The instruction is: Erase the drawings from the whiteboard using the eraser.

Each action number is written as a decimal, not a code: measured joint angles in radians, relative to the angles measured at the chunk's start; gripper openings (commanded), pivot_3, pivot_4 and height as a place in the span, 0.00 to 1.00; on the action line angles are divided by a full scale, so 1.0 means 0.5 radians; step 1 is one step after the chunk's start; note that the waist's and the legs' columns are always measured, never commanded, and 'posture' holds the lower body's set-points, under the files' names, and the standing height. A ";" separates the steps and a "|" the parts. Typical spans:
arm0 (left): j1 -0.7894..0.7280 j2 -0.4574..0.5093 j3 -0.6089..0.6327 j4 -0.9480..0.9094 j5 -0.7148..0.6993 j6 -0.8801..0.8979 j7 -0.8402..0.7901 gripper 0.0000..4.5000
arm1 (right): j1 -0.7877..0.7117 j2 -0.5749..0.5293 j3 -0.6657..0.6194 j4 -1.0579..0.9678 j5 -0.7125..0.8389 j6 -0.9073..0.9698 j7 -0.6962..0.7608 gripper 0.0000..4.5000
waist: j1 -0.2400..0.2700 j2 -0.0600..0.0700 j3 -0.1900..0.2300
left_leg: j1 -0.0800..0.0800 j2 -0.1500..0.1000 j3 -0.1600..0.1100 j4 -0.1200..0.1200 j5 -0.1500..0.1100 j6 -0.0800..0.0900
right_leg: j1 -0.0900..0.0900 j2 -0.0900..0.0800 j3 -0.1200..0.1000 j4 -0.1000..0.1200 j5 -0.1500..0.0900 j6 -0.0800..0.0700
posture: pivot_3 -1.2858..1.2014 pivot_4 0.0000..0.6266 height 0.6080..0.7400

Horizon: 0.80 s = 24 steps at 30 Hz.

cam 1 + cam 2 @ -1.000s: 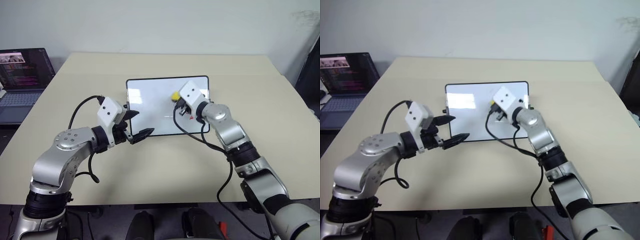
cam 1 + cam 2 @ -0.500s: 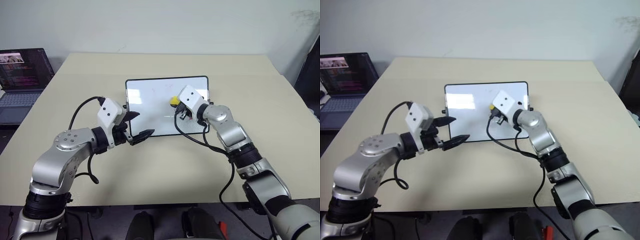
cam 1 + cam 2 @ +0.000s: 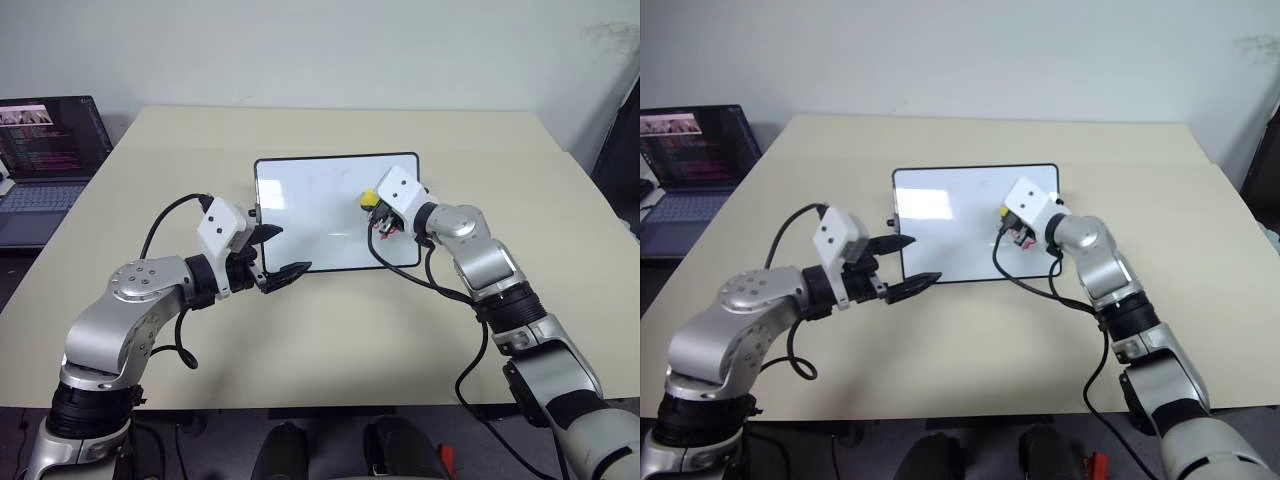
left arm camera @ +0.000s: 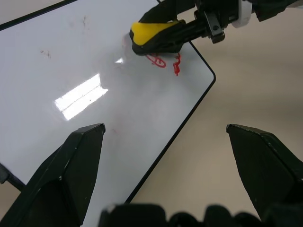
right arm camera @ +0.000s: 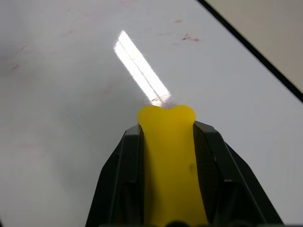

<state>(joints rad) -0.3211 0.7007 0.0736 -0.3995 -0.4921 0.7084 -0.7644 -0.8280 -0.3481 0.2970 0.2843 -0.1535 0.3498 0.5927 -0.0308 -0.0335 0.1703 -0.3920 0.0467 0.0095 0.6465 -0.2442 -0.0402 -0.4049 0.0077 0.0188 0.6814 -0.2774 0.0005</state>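
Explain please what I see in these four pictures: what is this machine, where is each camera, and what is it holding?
It is a humanoid robot with two arms at a beige table. Two pictures come from cameras on its head, looking down; two come from cameras on its wrists. On the table lies a whiteboard with red drawings near one corner. The right gripper is shut on a yellow eraser, held against the board right beside the drawings. The left gripper is open, empty, at the board's near edge. A laptop stands at the far left.
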 measured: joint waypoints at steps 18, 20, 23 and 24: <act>-0.011 -0.006 -0.051 0.000 0.000 -0.034 -0.029 1.00 | 0.063 0.029 -0.079 -0.068 0.079 0.123 0.106 0.24 | -0.014 0.000 0.000 | 0.003 0.001 0.003 -0.001 0.000 0.001 | 0.000 0.002 0.003 0.001 0.000 0.000 | 0.52 0.24 1.00; -0.011 -0.005 -0.052 0.000 -0.001 -0.034 -0.032 1.00 | 0.052 0.051 -0.085 -0.044 0.078 0.113 0.045 0.24 | -0.015 0.000 0.000 | 0.004 0.000 0.002 -0.001 0.002 0.002 | 0.000 0.003 0.003 0.001 0.001 -0.001 | 0.52 0.24 1.00; -0.009 -0.005 -0.053 -0.002 -0.005 -0.034 -0.047 1.00 | -0.013 0.094 -0.142 0.026 0.074 0.086 -0.098 0.24 | -0.011 0.000 0.001 | 0.004 0.000 0.002 -0.001 0.003 0.004 | 0.000 0.004 0.002 0.001 0.002 -0.002 | 0.52 0.24 1.00; -0.007 -0.004 -0.053 -0.003 -0.008 -0.034 -0.051 1.00 | -0.032 0.097 -0.162 0.037 0.073 0.085 -0.129 0.24 | -0.008 0.000 0.001 | 0.003 0.000 0.002 -0.001 0.003 0.004 | 0.000 0.004 0.002 0.000 0.002 -0.002 | 0.52 0.24 1.00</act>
<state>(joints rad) -0.3245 0.6984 0.0470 -0.4010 -0.4959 0.6912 -0.7901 -0.8442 -0.2996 0.2160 0.3030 -0.1168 0.3924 0.5281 -0.0349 -0.0334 0.1706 -0.3905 0.0468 0.0105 0.6458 -0.2427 -0.0380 -0.4049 0.0099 0.0200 0.6816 -0.2763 -0.0004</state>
